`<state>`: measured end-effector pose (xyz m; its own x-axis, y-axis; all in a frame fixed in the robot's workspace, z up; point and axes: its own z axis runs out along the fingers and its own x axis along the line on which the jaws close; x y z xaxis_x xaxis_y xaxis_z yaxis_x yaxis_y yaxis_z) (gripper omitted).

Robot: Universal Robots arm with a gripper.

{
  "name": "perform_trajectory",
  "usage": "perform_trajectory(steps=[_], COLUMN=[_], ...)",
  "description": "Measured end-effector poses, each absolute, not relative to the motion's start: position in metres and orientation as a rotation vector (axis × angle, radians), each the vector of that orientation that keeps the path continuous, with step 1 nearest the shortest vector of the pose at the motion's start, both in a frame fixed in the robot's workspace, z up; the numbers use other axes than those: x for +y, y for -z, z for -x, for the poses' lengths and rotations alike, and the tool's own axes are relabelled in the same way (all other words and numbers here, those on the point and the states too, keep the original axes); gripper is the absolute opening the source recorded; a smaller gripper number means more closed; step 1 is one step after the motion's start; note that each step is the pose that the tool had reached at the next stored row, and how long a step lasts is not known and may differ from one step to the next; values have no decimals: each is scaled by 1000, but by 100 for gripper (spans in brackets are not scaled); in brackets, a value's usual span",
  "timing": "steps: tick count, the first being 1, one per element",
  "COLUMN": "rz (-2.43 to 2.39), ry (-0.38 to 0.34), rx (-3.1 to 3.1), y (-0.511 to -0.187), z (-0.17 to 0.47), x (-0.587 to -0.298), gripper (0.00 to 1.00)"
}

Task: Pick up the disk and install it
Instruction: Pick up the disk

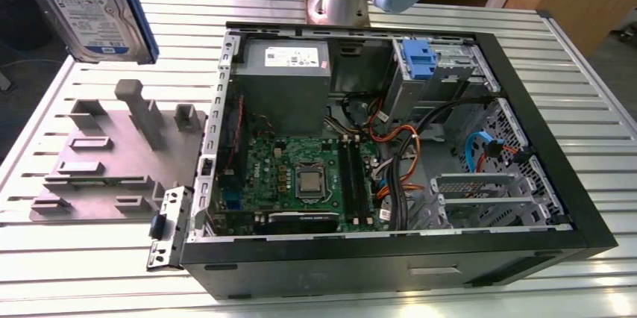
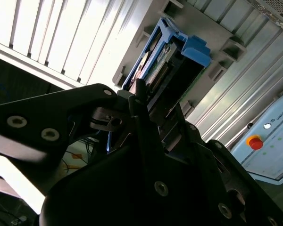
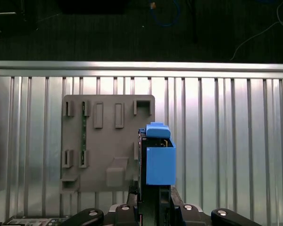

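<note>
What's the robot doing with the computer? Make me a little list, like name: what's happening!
disk: up in the air, blue-and-white label showing
jaws: shut on the disk
holder: grey, lying on the table, below the disk
table: metal slats
computer case: open, at the exterior view's right of the holder
disk installed: not yet
</note>
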<state>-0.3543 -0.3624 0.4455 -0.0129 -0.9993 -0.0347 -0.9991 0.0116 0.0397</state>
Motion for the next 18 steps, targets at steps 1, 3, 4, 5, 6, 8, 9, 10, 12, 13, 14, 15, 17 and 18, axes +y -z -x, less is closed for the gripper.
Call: perform_trajectory(steps=[1,3,4,5,6,8,9,10,12,13,14,15,17,18], rz=[-2205,-2205,-2205,-2205,-2205,-2205,-2205,-2205,-2205,-2205,-2205,-2205,-2205,-2205], ry=[83,83,83,83,83,83,83,83,83,83,83,83,83,83], rx=[-2232,-2232,-2232,-2232,-2232,-2232,-2232,-2232,-2232,-2232,-2232,-2232,-2232,-2232], y=[-447,-450,-451,-452,-453,-455,-456,-456,-457,-457,-457,-457,-457,-457], z=[354,354,354,354,354,354,354,354,354,354,354,354,354,354], x=[-362,-362,-362,-362,-362,-362,-362,-362,-362,-362,-362,-362,-362,-362], gripper=[35,35,35,35,35,35,35,35,35,35,35,35,35,35])
